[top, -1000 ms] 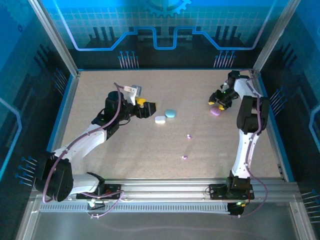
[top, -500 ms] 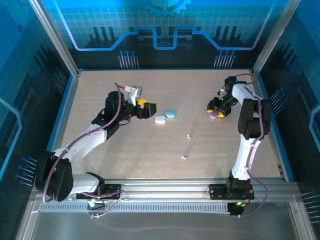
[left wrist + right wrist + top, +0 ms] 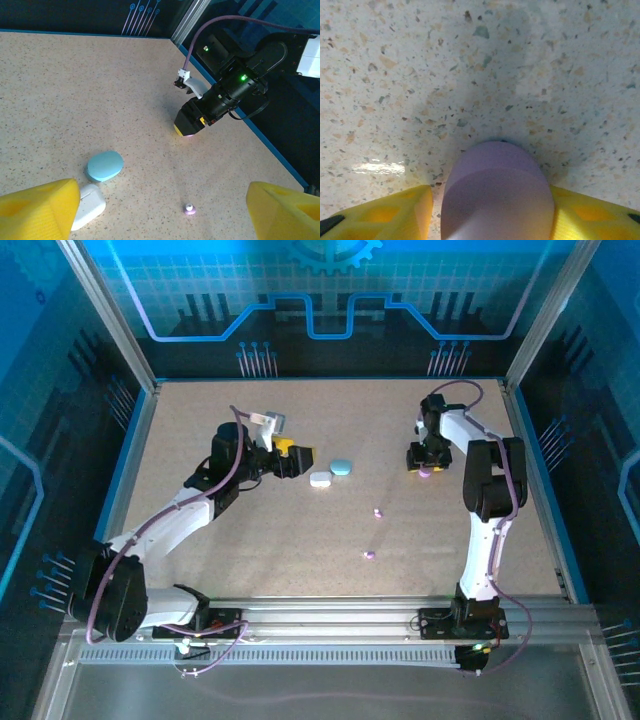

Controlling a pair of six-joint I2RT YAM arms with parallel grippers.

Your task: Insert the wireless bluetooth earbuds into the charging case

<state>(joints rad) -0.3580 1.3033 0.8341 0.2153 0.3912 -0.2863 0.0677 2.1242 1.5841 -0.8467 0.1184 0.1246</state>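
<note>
A purple charging case (image 3: 497, 195) lies on the table at the far right (image 3: 425, 472). My right gripper (image 3: 421, 462) (image 3: 490, 215) points straight down over it, and its yellow fingers (image 3: 385, 210) flank the case on both sides, still closing on it. Two tiny pinkish earbuds (image 3: 377, 512) (image 3: 369, 555) lie loose mid-table; one earbud (image 3: 189, 209) shows between my left fingers' line of sight. My left gripper (image 3: 297, 458) (image 3: 160, 215) hovers wide open with nothing in it, just left of a light blue case (image 3: 341, 467) (image 3: 105, 165) and a white case (image 3: 320, 479) (image 3: 89, 205).
The speckled table (image 3: 230, 530) is ringed by a blue raised edge (image 3: 128, 455) and metal frame posts. In the left wrist view the right arm (image 3: 225, 95) stands close to the table's right border.
My right gripper has shifted a little and turned and now stands upright around the purple case. The left arm has stayed still.
</note>
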